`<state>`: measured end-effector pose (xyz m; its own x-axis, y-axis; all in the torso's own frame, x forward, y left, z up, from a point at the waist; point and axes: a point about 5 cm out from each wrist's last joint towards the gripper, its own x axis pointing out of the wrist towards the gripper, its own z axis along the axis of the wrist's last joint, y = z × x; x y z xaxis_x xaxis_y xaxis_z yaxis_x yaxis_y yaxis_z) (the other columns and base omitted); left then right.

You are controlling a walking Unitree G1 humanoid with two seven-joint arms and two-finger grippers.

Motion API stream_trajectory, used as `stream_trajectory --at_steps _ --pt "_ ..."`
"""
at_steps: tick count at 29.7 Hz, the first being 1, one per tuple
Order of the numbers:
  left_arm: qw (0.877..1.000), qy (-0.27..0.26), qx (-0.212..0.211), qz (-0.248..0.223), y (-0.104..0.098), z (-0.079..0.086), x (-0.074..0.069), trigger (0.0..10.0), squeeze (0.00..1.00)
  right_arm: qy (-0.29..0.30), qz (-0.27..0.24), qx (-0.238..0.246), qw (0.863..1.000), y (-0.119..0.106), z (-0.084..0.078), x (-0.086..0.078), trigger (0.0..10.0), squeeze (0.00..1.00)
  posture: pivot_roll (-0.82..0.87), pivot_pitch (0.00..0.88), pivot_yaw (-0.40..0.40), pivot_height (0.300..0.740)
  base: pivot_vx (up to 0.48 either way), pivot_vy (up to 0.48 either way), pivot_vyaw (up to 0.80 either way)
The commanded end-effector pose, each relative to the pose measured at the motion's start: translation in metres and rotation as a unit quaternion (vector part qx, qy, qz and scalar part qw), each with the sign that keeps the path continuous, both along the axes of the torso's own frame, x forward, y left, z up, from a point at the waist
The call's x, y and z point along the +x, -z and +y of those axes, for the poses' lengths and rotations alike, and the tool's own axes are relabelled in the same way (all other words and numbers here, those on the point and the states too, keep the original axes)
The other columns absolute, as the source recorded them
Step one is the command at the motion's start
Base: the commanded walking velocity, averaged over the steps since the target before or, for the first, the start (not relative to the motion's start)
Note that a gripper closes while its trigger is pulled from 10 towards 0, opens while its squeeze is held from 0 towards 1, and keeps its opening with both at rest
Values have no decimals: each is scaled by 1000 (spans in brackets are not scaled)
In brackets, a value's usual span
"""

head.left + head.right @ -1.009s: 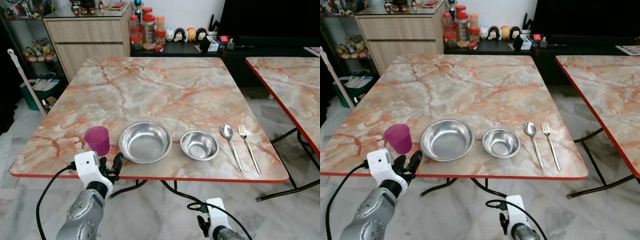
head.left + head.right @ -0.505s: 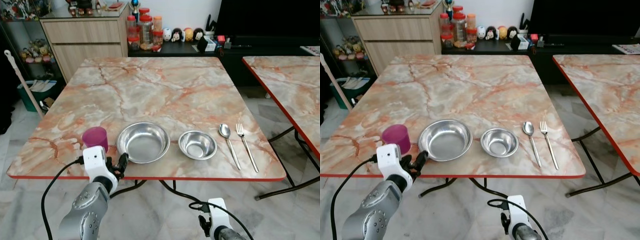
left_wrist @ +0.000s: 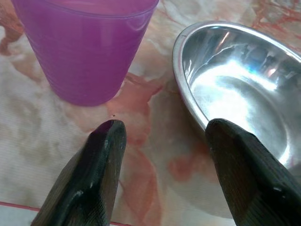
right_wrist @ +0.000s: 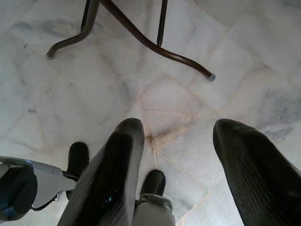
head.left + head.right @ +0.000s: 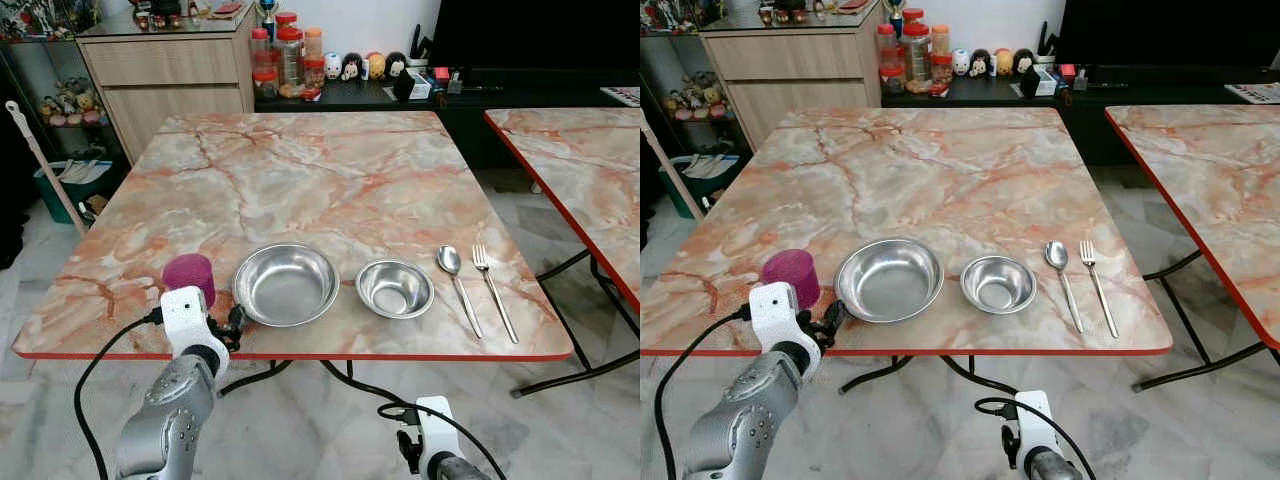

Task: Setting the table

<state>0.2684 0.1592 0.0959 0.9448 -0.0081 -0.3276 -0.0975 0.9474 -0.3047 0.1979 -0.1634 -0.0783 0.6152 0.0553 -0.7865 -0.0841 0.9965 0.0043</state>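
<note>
I am holding the left gripper [image 3: 162,129] at the near edge of the marble table [image 5: 320,170], its two black fingers spread wide with nothing between them, aimed at the bare strip of tabletop between the purple cup [image 5: 189,275] and the large steel bowl [image 5: 287,284]. I am letting the right gripper [image 4: 181,136] hang idle below the table edge, fingers apart and empty, facing the pale floor tiles [image 4: 188,42] and the table's dark metal leg [image 4: 141,35]. Taking the large bowl as my reference, the cup is standing upright just to its left, close but apart; the small steel bowl [image 5: 396,289] is sitting just to its right, and beyond that the spoon [image 5: 455,282] and the fork [image 5: 493,290] are lying side by side, handles toward me, near each other without touching. Everything is lined up in one row along the near edge, so I am judging the setting as nearly complete: cup, two bowls and cutlery are all placed. What is left, as far as I can tell, is at most a small nudge of the cup or bowl. Far behind the bowl, past the table's far edge, a wooden cabinet [image 5: 170,75] and jars [image 5: 290,60] are standing.
</note>
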Motion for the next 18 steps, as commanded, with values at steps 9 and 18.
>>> stream_trajectory --at_steps 9,18 --pt "996 -17 -84 3 -4 -1 0 10000 0 11 0 7 1000 0 0 0 10000 0 69 0 16 732 0 0 0" --pt "996 -23 -86 -5 -13 0 4 10000 0 8 0 7 1000 0 1 1 10000 0 75 0 14 732 0 0 0"
